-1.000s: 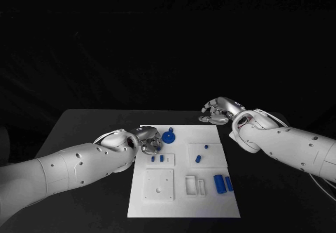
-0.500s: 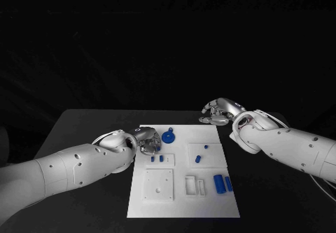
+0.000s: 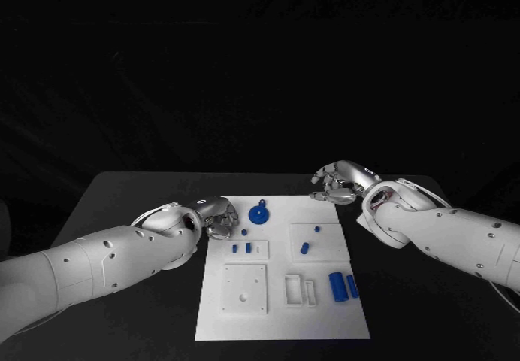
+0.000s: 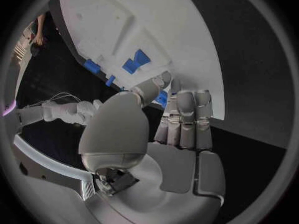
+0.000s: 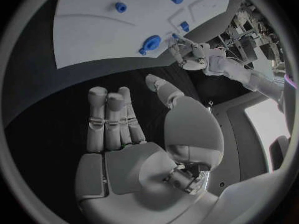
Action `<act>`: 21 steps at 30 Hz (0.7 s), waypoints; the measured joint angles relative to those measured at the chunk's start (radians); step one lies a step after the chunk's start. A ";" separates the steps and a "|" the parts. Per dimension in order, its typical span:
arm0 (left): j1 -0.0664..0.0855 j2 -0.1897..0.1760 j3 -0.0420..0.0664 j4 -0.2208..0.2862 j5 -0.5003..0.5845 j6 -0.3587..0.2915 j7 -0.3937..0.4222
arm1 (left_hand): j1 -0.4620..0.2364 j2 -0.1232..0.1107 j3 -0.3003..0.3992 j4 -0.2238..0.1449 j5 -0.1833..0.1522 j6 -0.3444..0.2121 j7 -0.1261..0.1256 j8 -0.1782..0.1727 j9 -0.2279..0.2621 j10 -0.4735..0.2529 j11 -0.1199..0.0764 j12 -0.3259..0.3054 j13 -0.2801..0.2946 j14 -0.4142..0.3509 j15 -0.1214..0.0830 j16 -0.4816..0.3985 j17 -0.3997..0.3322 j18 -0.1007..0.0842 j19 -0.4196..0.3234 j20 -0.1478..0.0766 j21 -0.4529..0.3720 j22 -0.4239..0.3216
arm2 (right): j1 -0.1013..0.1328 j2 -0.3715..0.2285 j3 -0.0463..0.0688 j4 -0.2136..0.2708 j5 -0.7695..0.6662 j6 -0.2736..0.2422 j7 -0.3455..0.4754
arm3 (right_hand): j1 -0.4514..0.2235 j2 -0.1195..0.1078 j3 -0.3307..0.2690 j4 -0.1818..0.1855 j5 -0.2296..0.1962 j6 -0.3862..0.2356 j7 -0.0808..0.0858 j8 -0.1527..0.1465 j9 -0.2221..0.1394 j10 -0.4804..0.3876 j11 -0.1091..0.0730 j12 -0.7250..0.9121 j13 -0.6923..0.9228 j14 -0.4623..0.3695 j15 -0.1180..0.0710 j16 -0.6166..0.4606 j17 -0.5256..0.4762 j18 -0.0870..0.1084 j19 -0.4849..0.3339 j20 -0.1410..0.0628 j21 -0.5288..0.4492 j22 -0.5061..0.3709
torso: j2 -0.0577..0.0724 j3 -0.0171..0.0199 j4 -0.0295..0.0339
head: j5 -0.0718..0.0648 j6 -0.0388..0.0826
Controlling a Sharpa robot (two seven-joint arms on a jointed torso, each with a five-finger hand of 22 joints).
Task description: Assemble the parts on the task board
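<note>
The white task board [image 3: 282, 312] lies mid-table. On it are a blue disc with a handle [image 3: 258, 214], two small blue pieces [image 3: 242, 247], a peg [image 3: 316, 227], a short piece [image 3: 304, 246] and two blue cylinders [image 3: 343, 286]. My left hand [image 3: 217, 216] hovers at the board's far left edge, beside the disc. Its thumb [image 4: 152, 87] is drawn close to the fingers, and some blue [image 4: 162, 98] shows behind them; I cannot tell if anything is held. My right hand [image 3: 341, 180] hangs off the board's far right corner with bent fingers [image 5: 109, 119] and holds nothing.
Raised white plates stand on the board: a square one with a hole [image 3: 245, 286] and a slotted holder [image 3: 300, 289]. The black table [image 3: 130, 195] runs round the board. Both white forearms reach in from the sides.
My left hand has drawn back a little from the two small pieces toward the board's far left edge. My right hand has come slightly nearer the board's far corner. The parts lie as before.
</note>
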 measured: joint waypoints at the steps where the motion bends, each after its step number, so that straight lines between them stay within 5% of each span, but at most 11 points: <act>1: 0.000 -0.005 0.001 0.000 0.011 -0.004 0.003 | 0.004 0.004 0.005 0.000 0.000 0.003 0.003 0.004 0.000 -0.001 0.001 0.000 0.000 0.000 0.000 0.000 -0.001 0.000 0.000 0.000 -0.001 0.000 | -0.002 -0.005 0.000 0.005 0.002 0.005 0.004 | 0.013 0.001 0.013 -0.010 -0.020 -0.001 0.003 0.000 0.000 -0.013 0.004 -0.057 -0.045 -0.005 0.003 0.000 -0.002 0.008 -0.003 0.002 -0.004 0.000 | 0.000 -0.0001 0.0000 | -0.003 0.001; 7: 0.000 -0.042 0.028 0.008 0.150 -0.036 0.042 | 0.006 0.006 0.021 0.000 0.000 0.012 0.012 0.018 -0.003 -0.026 0.016 -0.016 -0.004 -0.058 0.017 -0.080 -0.036 0.000 -0.058 0.015 -0.057 -0.012 | -0.011 -0.034 -0.001 0.027 -0.009 0.051 0.022 | 0.095 0.000 0.137 -0.053 -0.110 0.022 0.026 0.021 0.009 0.031 0.038 -0.418 -0.357 -0.013 0.030 -0.001 -0.014 0.015 0.001 0.018 -0.017 0.001 | -0.001 0.0002 0.0000 | -0.017 0.007; 12: 0.001 -0.077 0.044 0.040 0.351 -0.058 0.094 | -0.031 -0.001 0.006 0.015 0.000 0.009 0.016 0.030 -0.006 -0.030 0.020 -0.016 -0.003 -0.082 0.025 -0.166 -0.074 0.000 -0.095 0.030 -0.112 -0.037 | -0.028 -0.048 -0.002 0.037 -0.074 0.083 0.026 | 0.126 0.005 0.167 -0.073 -0.157 0.042 0.019 0.034 0.013 0.079 0.040 -0.516 -0.438 -0.010 0.033 0.008 -0.023 0.015 0.005 0.018 -0.019 0.002 | -0.001 0.0003 0.0011 | -0.030 0.010; 17: 0.001 -0.115 0.048 0.083 0.604 -0.061 0.164 | -0.058 0.004 -0.009 0.019 0.000 0.005 0.020 0.040 -0.006 -0.039 0.029 -0.020 -0.003 -0.117 0.039 -0.276 -0.120 -0.012 -0.140 0.040 -0.176 -0.067 | -0.048 -0.051 -0.008 0.044 -0.182 0.107 0.022 | 0.136 -0.005 0.172 -0.077 -0.189 0.051 0.012 0.043 0.013 0.117 0.042 -0.574 -0.487 -0.006 0.036 0.013 -0.031 0.015 0.017 0.019 -0.019 0.002 | -0.001 0.0009 0.0024 | -0.033 0.013; 21: 0.001 -0.137 0.049 0.113 0.780 -0.050 0.218 | -0.082 0.028 -0.028 0.010 0.000 0.001 0.023 0.049 -0.006 -0.058 0.048 -0.035 -0.007 -0.151 0.071 -0.397 -0.164 -0.032 -0.183 0.053 -0.240 -0.097 | -0.064 -0.041 -0.016 0.041 -0.264 0.120 0.010 | 0.146 -0.015 0.183 -0.072 -0.220 0.052 0.011 0.043 0.012 0.132 0.044 -0.607 -0.514 -0.002 0.040 0.014 -0.037 0.014 0.023 0.020 -0.024 0.002 | -0.001 0.0012 0.0024 | -0.033 0.014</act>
